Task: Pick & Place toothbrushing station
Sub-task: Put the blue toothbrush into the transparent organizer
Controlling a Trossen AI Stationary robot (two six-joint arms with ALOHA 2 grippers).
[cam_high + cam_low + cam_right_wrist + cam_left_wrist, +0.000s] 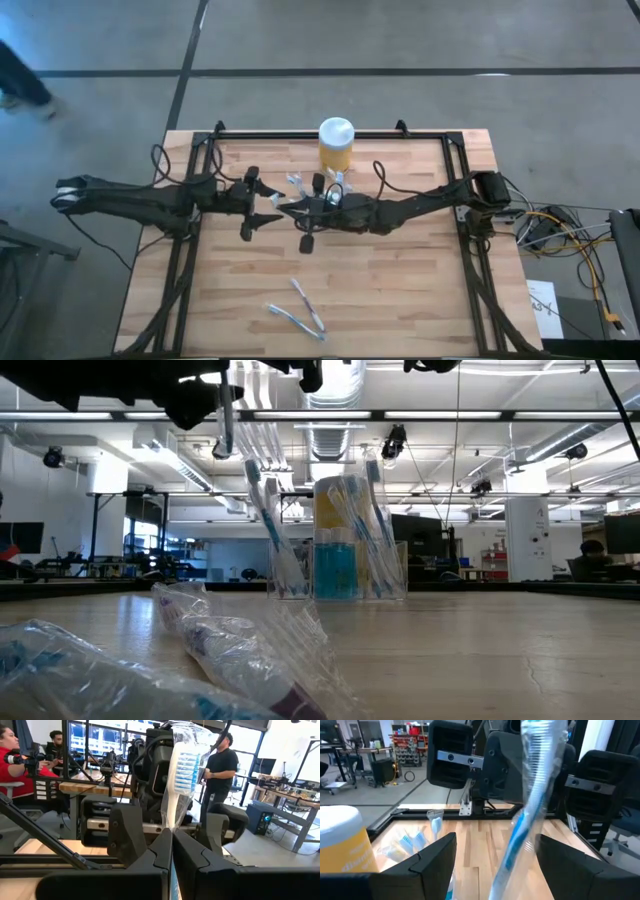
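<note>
No legible txt; yellow jar [342,851] label too blurred.

arms: two dark, pretty much black jointed arms, chunky matte segments that get slimmer toward the wrists
left hand [262,205]: black, two flat wedge-shaped fingers [432,857] with angular edges
right hand [312,202]: same black build, blocky fingers [150,852] with bevelled tips
cables: thin black leads looping off both arms near the wrists and bases
base of right arm: boxy black housing, bundle of yellow and black wires trailing off beside it
hardware: silvery bracket with small screws on the wrist block in the left wrist view
</note>
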